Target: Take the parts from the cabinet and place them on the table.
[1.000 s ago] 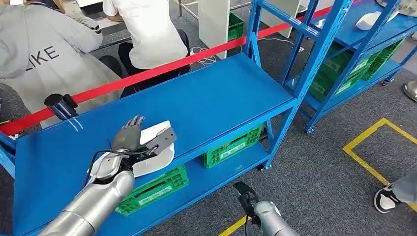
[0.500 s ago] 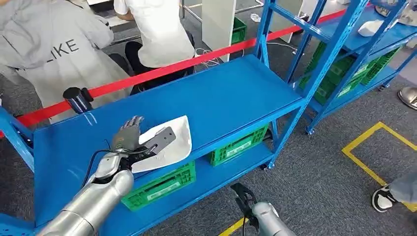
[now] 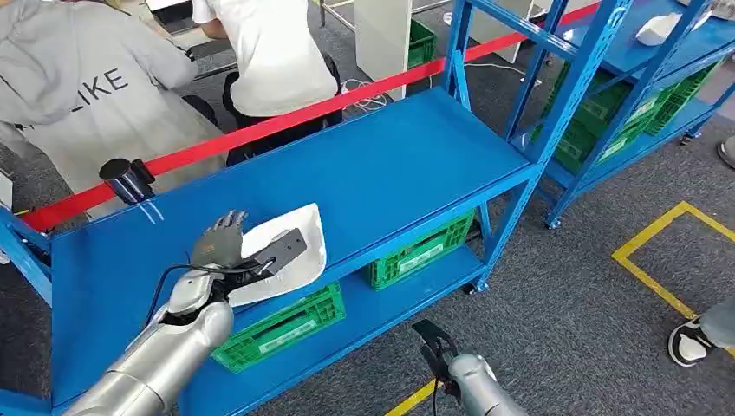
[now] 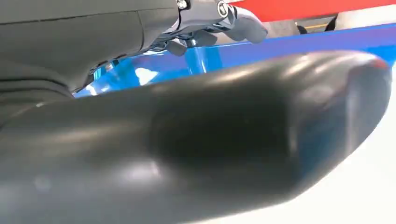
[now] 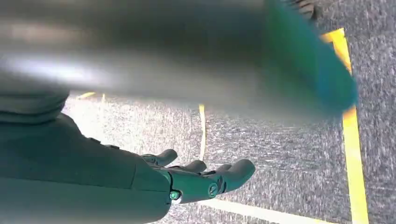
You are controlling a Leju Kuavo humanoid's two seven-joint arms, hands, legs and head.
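Note:
My left hand (image 3: 224, 247), with a grey bracket on it, is open over a white curved part resting at the front edge of the blue shelf (image 3: 390, 173). In the left wrist view the thick grey thumb (image 4: 196, 140) lies across the part's white surface (image 4: 369, 186), with the fingers (image 4: 233, 23) out over the blue shelf. My right arm (image 3: 472, 390) hangs low beside the rack. In the right wrist view my right hand (image 5: 201, 179) has its fingers apart over the grey carpet and holds nothing.
Green crates (image 3: 416, 251) sit on the lower shelf. A red barrier tape (image 3: 286, 121) and a black post (image 3: 126, 178) run behind the rack, with two people (image 3: 78, 87) beyond. A second blue rack (image 3: 641, 78) carries another white part (image 3: 656, 30). Yellow floor tape (image 3: 659, 251) and a shoe (image 3: 693, 342) lie right.
The camera has shifted a little. The white part under my left hand has stayed about where it was at the shelf's front edge. The right arm hangs as before.

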